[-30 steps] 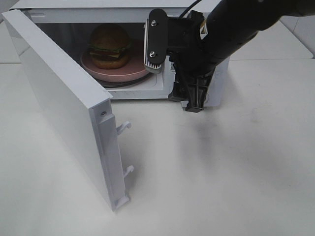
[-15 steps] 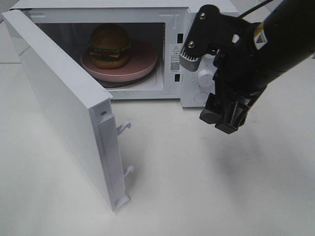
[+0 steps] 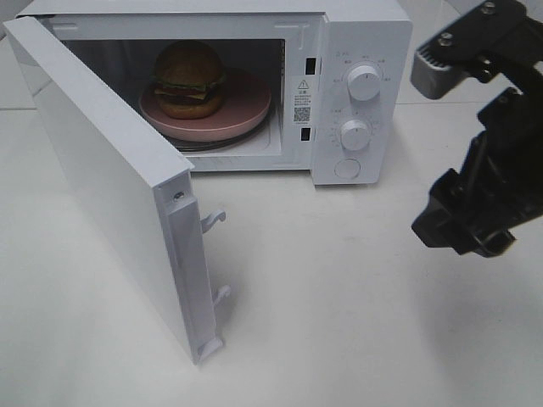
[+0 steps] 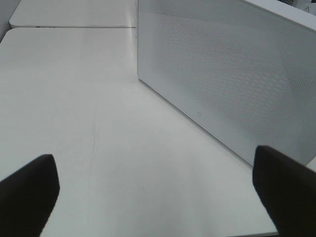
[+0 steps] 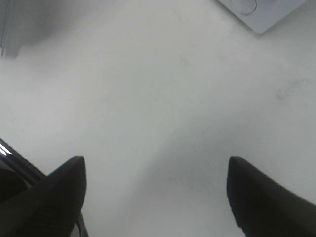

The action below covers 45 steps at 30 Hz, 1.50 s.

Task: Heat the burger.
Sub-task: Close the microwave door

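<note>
The burger [image 3: 188, 78], with a golden-brown bun, lettuce and patty layers, sits on a pink plate [image 3: 246, 110] inside the white microwave [image 3: 361, 34]. The microwave door [image 3: 110, 186] stands wide open, swung out to the left. My right gripper [image 3: 467, 236] hangs above the table to the right of the microwave, well clear of it. The right wrist view shows it [image 5: 155, 192] open and empty over bare table. My left gripper [image 4: 155, 197] is open and empty, facing the door's perforated outer face [image 4: 232, 74]. It is out of the exterior view.
The control panel has two knobs [image 3: 364, 84] and a round button [image 3: 346, 168]. The door's latch hooks [image 3: 214, 219] stick out from its free edge. White table [image 3: 339, 322] lies in front of the microwave. A microwave corner [image 5: 256, 12] shows in the right wrist view.
My right arm has pulled away from the microwave's front and moved right and towards the camera, uncovering the control panel. The burger, plate and door have not moved.
</note>
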Motion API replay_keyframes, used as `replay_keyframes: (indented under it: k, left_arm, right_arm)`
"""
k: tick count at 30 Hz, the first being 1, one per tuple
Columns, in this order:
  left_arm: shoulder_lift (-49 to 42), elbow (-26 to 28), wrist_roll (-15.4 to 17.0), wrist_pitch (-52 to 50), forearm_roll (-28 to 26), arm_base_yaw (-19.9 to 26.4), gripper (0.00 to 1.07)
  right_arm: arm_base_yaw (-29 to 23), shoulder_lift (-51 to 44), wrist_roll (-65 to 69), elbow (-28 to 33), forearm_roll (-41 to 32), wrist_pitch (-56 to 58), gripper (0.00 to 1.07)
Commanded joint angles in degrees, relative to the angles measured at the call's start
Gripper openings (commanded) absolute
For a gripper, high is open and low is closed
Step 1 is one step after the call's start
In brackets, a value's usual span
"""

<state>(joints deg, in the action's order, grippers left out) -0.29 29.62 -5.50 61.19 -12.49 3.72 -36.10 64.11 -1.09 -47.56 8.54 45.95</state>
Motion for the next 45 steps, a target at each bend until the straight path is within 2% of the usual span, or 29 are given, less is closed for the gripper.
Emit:
replay_keyframes:
  k: [1,15,27,29,32,34,35,45]
  left_arm:
    - [-0.3,0.0,-0.1,-0.5,-0.2,-0.1,1.0]
    - [-0.3,0.0,-0.1,-0.5,-0.2,-0.1,1.0]
    - [-0.3,0.0,-0.1,-0.5,-0.2,-0.1,1.0]
    - [-0.3,0.0,-0.1,-0.5,-0.2,-0.1,1.0]
    - [-0.3,0.0,-0.1,-0.5,-0.2,-0.1,1.0]
    - [-0.3,0.0,-0.1,-0.5,-0.2,-0.1,1.0]
    - [-0.3,0.0,-0.1,-0.5,-0.2,-0.1,1.0]
    - [-0.3,0.0,-0.1,-0.5,-0.2,-0.1,1.0]
  right_arm:
    - [0.1,-4.6,1.5,1.7,-0.2,4.2,0.76]
    - [0.1,-21.1,3.6,6.9,-0.2,14.4,0.76]
    - [0.7,-32.5,4.4,13.3,-0.3,15.5,0.76]
    - [5.5,-35.8,5.3,15.8,-0.4,15.4,0.76]
    - [7.0,-36.7,5.3,16.2,-0.4,15.3,0.76]
    - [10.7,-39.5,5.3,17.2,-0.4,14.7,0.76]
    - [10.7,-39.5,5.3,17.2,-0.4,14.7,0.76]
    - [22.3,-50.4,5.1,19.0,-3.1,11.2,0.76]
